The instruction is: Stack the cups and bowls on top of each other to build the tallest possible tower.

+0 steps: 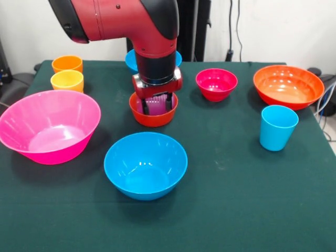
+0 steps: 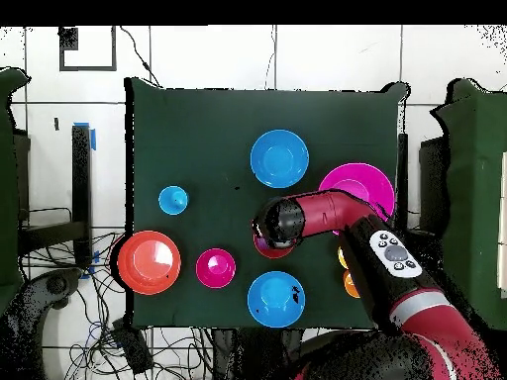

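Note:
My gripper [image 1: 155,104] reaches down into the small orange bowl [image 1: 153,118] at the table's middle. Its fingers [image 1: 143,105] stand open on both sides of the ribbed purple cup [image 1: 156,106], which sits upright in that bowl. In the overhead view my arm [image 2: 297,220] covers the cup and most of this bowl [image 2: 273,250]. The other pieces stand apart: big pink bowl [image 1: 50,126], near blue bowl [image 1: 145,165], far blue bowl [image 1: 130,60] half hidden behind my arm, magenta bowl [image 1: 216,84], wide orange bowl [image 1: 288,86], light blue cup [image 1: 278,127], orange cup [image 1: 67,63], yellow cup [image 1: 67,80].
The dark green table [image 1: 226,205] carries everything. Cables and floor tiles lie around it in the overhead view [image 2: 99,297]. The pink bowl [image 2: 361,183] is close beside my arm there; the near blue bowl [image 2: 278,158] is just in front of the gripper.

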{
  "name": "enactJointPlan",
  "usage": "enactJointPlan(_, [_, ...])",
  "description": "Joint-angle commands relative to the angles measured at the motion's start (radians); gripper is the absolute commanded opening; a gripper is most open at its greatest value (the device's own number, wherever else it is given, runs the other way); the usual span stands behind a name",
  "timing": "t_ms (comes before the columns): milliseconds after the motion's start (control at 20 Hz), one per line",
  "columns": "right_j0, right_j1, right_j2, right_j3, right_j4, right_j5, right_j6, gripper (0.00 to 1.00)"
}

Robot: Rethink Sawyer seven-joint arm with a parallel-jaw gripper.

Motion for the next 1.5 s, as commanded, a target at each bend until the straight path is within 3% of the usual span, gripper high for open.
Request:
enactJointPlan(50, [0.025, 0.011, -0.039, -0.031, -0.036, 0.135, -0.099, 1.0])
enactJointPlan(300, [0.022, -0.04, -0.019, -0.037, -0.026, 0.187, -0.138, 1.0])
enactJointPlan(600, [0.018, -0.154, 0.023, -0.021, -0.001, 0.259, -0.186, 1.0])
enactJointPlan(1000, [-0.036, -0.252, 0.132, 0.014, 0.055, 0.228, -0.23, 1.0])
enactJointPlan(1200, [-0.038, -0.274, 0.096, 0.029, 0.045, 0.288, -0.203, 1.0])
enactJointPlan(1350, [-0.046, -0.246, 0.02, 0.095, 0.024, 0.323, -0.129, 1.0])
enactJointPlan(1500, [-0.051, -0.196, -0.01, 0.111, 0.001, 0.298, -0.089, 1.0])
